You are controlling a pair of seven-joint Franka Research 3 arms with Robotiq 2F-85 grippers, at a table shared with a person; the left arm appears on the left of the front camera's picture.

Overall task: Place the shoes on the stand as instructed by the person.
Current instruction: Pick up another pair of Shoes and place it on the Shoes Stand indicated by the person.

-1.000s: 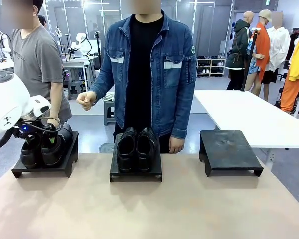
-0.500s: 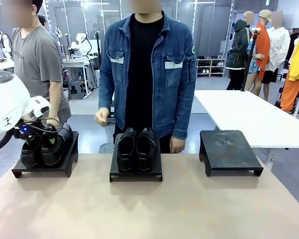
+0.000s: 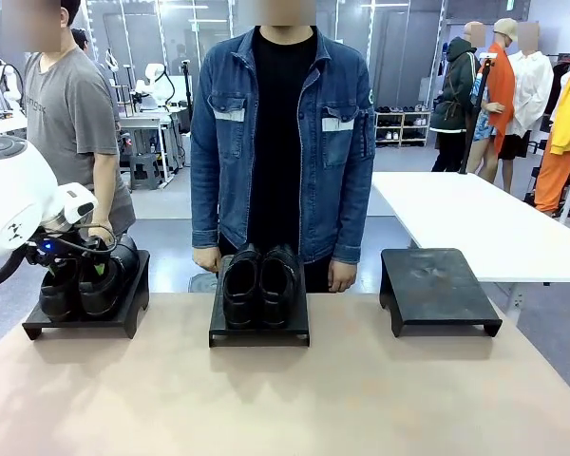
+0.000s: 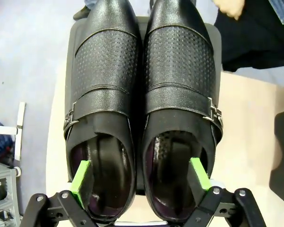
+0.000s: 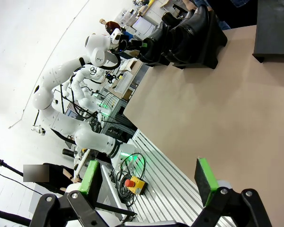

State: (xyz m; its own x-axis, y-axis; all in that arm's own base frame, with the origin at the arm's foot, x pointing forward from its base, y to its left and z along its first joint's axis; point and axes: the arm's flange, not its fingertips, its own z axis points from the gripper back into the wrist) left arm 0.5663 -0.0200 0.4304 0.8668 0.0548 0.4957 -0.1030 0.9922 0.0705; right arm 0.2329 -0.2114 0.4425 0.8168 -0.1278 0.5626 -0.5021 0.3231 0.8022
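Left pincer [image 3: 81, 271] at shoes [image 3: 85, 280]; second pair [image 3: 260, 285] mid-stand.

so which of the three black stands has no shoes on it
The black stand at the robot's right: its top is bare. The middle stand and left stand each hold glossy black leather shoes.

left: my arm enters from nine o'clock, left gripper [image 4: 141, 176] spread wide, one green pad [image 4: 80, 177] toward seven o'clock, the other toward five | right: my right gripper [image 5: 149, 182] spread wide too, fingers rising from six o'clock, gripping nothing
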